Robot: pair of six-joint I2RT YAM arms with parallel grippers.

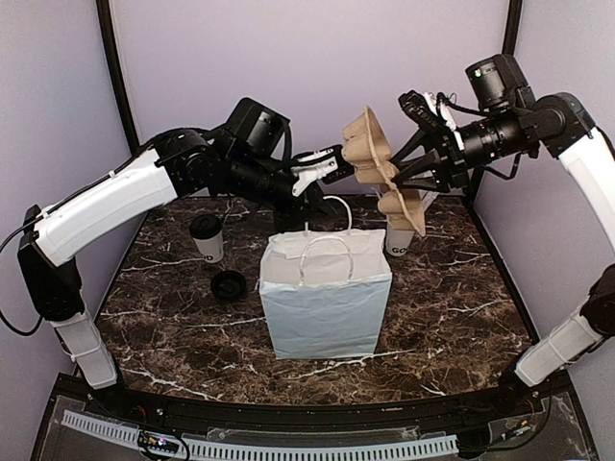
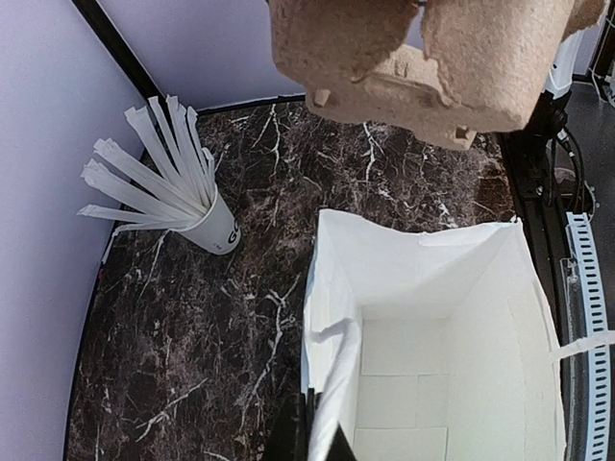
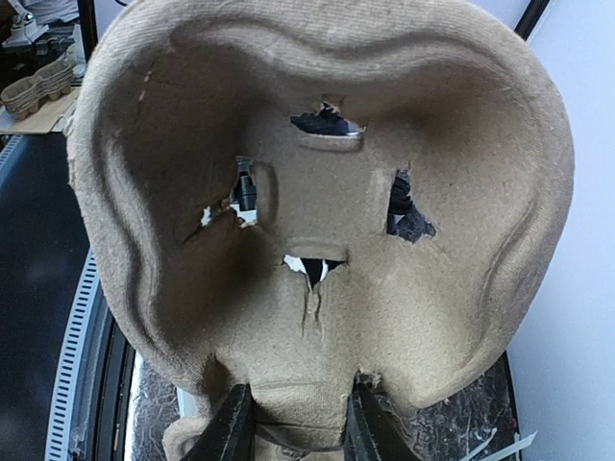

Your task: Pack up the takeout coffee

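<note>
The takeout coffee [image 1: 207, 237], a small white cup with a black top, stands on the table left of the white paper bag [image 1: 325, 293]. My left gripper [image 1: 317, 181] hovers above the bag's back rim, shut on the bag's handle [image 2: 336, 384]. In the left wrist view the left gripper [image 2: 322, 418] pinches that white strip over the open bag [image 2: 423, 279]. My right gripper [image 1: 423, 161] is shut on the brown pulp cup carrier [image 1: 378, 158], held tilted in the air above and to the right of the bag. The carrier [image 3: 317, 240] fills the right wrist view, its lower edge between the right gripper [image 3: 300, 423] fingers.
A loose black lid [image 1: 229, 284] lies on the marble in front of the coffee. A white cup of long white sticks [image 2: 216, 226] stands at the back right, partly hidden by the carrier in the top view. The carrier [image 2: 432, 58] hangs up by the bag's right side.
</note>
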